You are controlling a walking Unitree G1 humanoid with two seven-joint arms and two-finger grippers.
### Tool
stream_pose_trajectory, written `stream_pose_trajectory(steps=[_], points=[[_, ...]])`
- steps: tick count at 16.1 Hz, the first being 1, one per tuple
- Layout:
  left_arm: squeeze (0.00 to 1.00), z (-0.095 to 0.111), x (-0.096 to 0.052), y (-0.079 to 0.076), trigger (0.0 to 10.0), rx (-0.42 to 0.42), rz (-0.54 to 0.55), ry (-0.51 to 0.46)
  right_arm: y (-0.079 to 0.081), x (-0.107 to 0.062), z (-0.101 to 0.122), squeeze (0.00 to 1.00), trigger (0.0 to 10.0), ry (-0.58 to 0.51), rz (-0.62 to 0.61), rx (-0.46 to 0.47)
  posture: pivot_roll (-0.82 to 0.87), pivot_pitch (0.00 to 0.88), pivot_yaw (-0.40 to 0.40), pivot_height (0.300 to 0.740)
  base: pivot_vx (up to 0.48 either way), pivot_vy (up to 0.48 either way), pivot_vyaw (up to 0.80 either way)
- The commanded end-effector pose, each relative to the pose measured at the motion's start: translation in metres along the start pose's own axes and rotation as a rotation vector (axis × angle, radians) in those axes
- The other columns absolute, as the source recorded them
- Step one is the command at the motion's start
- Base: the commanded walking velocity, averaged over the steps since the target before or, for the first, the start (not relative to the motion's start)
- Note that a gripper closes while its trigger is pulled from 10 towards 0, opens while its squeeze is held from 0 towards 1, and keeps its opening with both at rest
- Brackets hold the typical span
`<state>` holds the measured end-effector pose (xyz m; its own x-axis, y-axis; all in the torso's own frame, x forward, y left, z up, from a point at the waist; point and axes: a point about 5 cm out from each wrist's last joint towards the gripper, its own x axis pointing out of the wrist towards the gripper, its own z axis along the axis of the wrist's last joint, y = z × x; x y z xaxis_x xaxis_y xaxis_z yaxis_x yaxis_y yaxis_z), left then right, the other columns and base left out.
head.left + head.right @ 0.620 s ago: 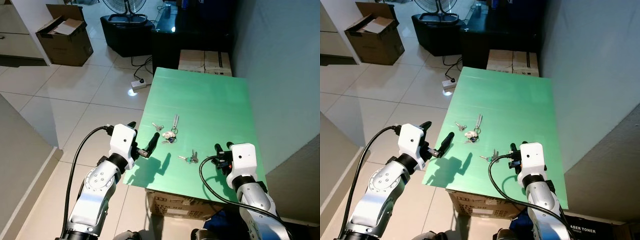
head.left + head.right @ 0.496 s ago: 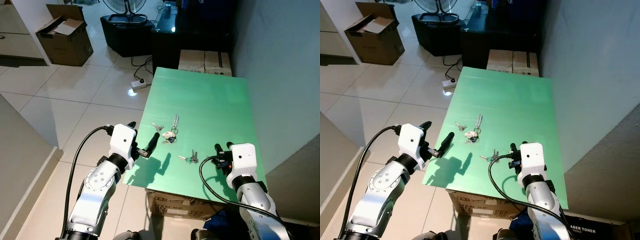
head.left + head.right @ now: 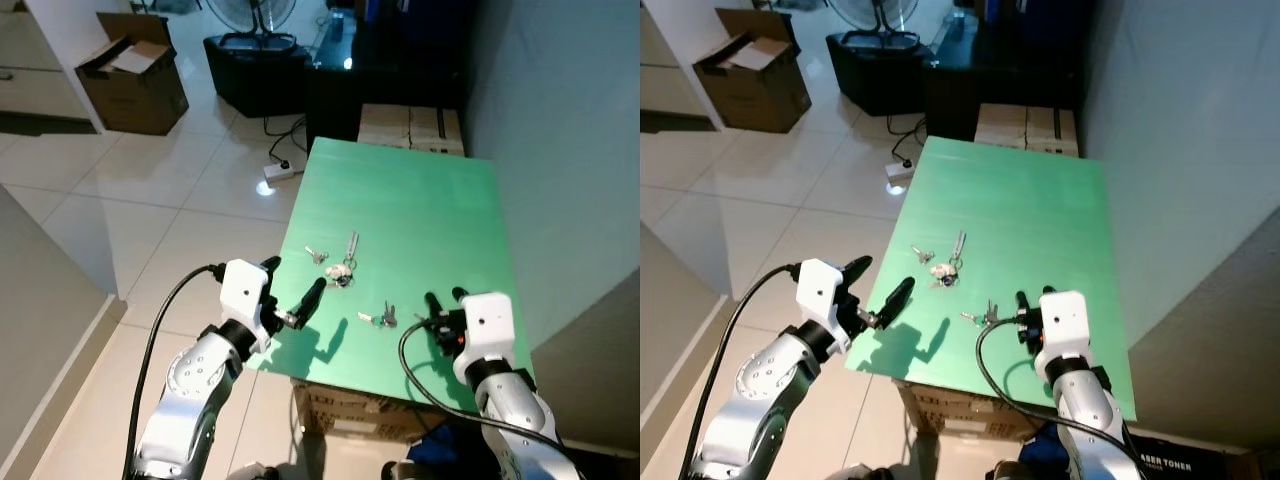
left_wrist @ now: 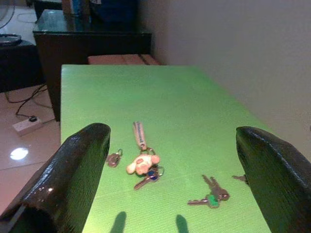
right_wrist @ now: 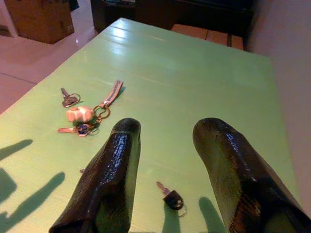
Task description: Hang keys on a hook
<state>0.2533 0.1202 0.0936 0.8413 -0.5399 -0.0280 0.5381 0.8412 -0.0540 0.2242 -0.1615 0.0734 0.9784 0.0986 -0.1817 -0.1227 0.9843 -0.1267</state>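
Hovering off the near left edge of the green table [image 3: 420,200] with the left gripper [image 3: 290,281], black fingers spread wide and clasping nothing. Holding the right gripper [image 3: 445,298] well above the near right part of the same table, its two fingers parted too, likewise empty.

Lying untouched mid-table, well apart from both grippers: a key bunch [image 3: 342,270] with a cream charm and a strap reaching toward the far end; just to its left, a single small key [image 3: 316,254] on a ring; nearer the robot, a bunch of three keys [image 3: 380,318] between the two grippers.

Seen from the head: pale floor tiles to the left, an open cardboard box [image 3: 135,75], a white power strip [image 3: 282,171] with its cable, a fan base [image 3: 250,10], a dark cabinet [image 3: 385,70] and flat cartons [image 3: 410,125] beyond the far table edge, a grey wall on the right.

Seen closer from the left wrist: a green tag on the bunch of three keys, a blue bit under the cream charm, and the tip of one more key beside the finger on the wall side.

Seen from the right wrist: a small key on a dark fob [image 5: 171,198] lying just ahead between the fingers, too small to make out from the head; finger shadows falling across the near table surface.
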Motion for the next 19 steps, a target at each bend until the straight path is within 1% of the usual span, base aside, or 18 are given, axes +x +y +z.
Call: stream_pose_trajectory(steps=[1,5,9,10,11,12,15,17,19], points=[[1.0,0.006,0.001,0.0,10.0,-0.002,-0.015,-0.021,-0.003,0.001,-0.001,1.0,10.0,0.014,-0.016,-0.013,-0.18,0.102,0.055,0.74,0.0,0.0,0.0],[1.0,0.006,0.0,0.001,10.0,-0.013,-0.042,-0.025,-0.001,0.002,-0.002,1.0,10.0,0.009,-0.006,0.0,-0.17,0.103,0.063,0.74,0.0,0.0,0.0],[1.0,0.004,0.0,0.002,10.0,-0.012,-0.05,-0.015,0.0,0.003,-0.008,1.0,10.0,0.051,0.003,0.005,-0.17,0.108,0.07,0.74,0.0,0.0,0.0],[1.0,0.002,0.001,0.005,10.0,0.029,-0.024,-0.001,0.001,0.004,-0.01,1.0,10.0,0.067,0.014,-0.001,-0.17,0.11,0.071,0.74,0.0,0.0,0.0],[1.0,0.001,0.003,0.011,10.0,0.09,0.048,0.014,0.003,0.005,-0.016,1.0,10.0,0.112,0.025,-0.037,-0.18,0.112,0.073,0.74,0.0,0.0,0.0],[0.0,0.001,0.006,0.015,10.0,0.116,0.103,0.022,0.003,0.007,-0.023,0.0,10.0,0.154,0.016,-0.083,-0.17,0.112,0.075,0.74,0.0,0.0,0.0],[0.0,0.002,0.007,0.012,10.0,0.136,0.092,0.022,0.001,0.006,-0.022,0.0,10.0,0.143,0.0,-0.083,-0.18,0.115,0.072,0.74,0.0,0.0,0.0],[0.0,-0.002,0.008,0.011,10.0,0.147,0.1,0.028,-0.002,0.005,-0.02,0.0,10.0,0.128,-0.025,-0.106,-0.2,0.12,0.081,0.74,0.0,0.0,0.0],[0.0,-0.002,0.012,0.008,10.0,0.135,0.09,0.02,-0.004,0.004,-0.018,0.0,10.0,0.121,-0.036,-0.129,-0.22,0.126,0.089,0.74,0.0,0.0,0.0]])
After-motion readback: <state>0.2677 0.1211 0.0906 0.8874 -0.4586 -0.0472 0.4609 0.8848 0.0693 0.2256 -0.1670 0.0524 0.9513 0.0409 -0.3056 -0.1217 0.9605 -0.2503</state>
